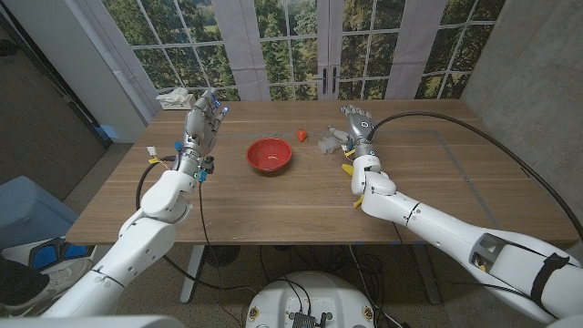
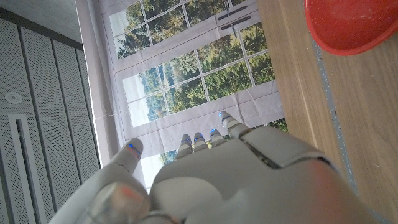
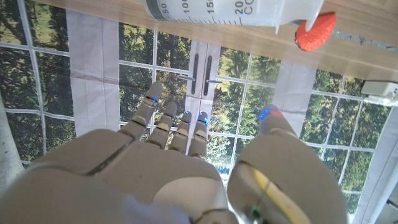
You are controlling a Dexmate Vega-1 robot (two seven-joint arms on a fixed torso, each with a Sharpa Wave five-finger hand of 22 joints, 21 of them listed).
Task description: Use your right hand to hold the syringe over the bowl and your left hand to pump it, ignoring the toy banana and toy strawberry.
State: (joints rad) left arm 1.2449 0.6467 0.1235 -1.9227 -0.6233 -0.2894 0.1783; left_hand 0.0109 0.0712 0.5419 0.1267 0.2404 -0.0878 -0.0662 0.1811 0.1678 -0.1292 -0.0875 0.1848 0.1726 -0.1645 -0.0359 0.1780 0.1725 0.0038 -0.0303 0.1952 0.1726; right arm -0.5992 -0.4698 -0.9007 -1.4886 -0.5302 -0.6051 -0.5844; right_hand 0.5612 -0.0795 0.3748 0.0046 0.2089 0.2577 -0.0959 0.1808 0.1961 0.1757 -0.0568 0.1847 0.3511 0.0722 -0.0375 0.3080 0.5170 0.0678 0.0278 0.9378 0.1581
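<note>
The red bowl [image 1: 270,155] [image 2: 354,25] sits mid-table. Right of it lies the clear syringe [image 1: 329,142] on the wood, with printed markings on its barrel [image 3: 217,11]. My right hand [image 1: 359,122] [image 3: 186,177] stands just right of the syringe, fingers spread and raised, holding nothing. My left hand [image 1: 203,121] [image 2: 236,180] is upright to the left of the bowl, fingers apart, with nothing in it. The toy strawberry [image 1: 301,135] [image 3: 316,34] lies between bowl and syringe. The toy banana [image 1: 349,169] is partly hidden under my right wrist.
A white object [image 1: 176,96] lies at the table's [image 1: 273,205] far left corner. Small white pieces [image 1: 151,151] sit near the left edge. Windows and curtains stand behind the table. Bare wood stretches in front of the bowl and at the right.
</note>
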